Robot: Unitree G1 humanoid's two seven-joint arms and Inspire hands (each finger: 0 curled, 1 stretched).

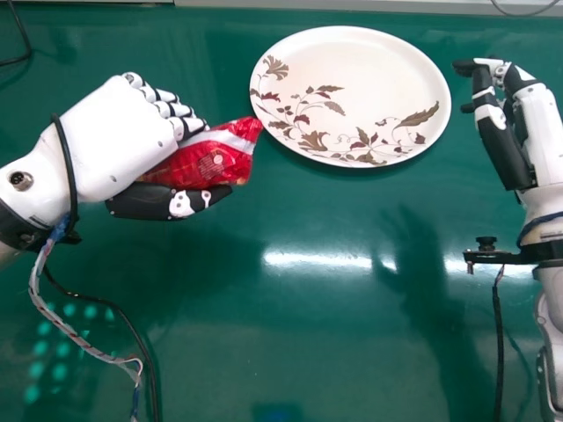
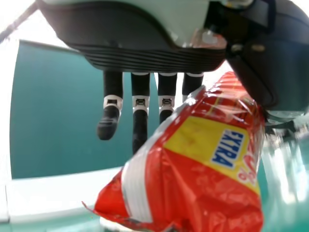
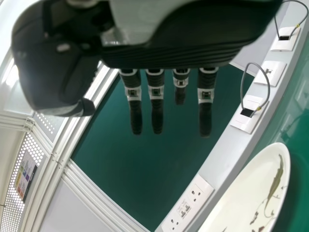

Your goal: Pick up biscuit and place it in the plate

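Facing the left wrist camera, the packet (image 2: pixel 193 174) shows yellow.

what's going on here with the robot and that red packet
The robot's left hand holds the red biscuit packet between its fingers and thumb. In the head view, one end of the packet reaches the left edge of the patterned plate, but the biscuit isn't placed in it yet. The right hand is idle on the plate's other side.

Over there, the left hand (image 1: pixel 132 132) is just left of the plate (image 1: pixel 369 66), fingers and thumb in a grip; the right hand (image 1: pixel 538 132), fingers loosely open, is just right of it.
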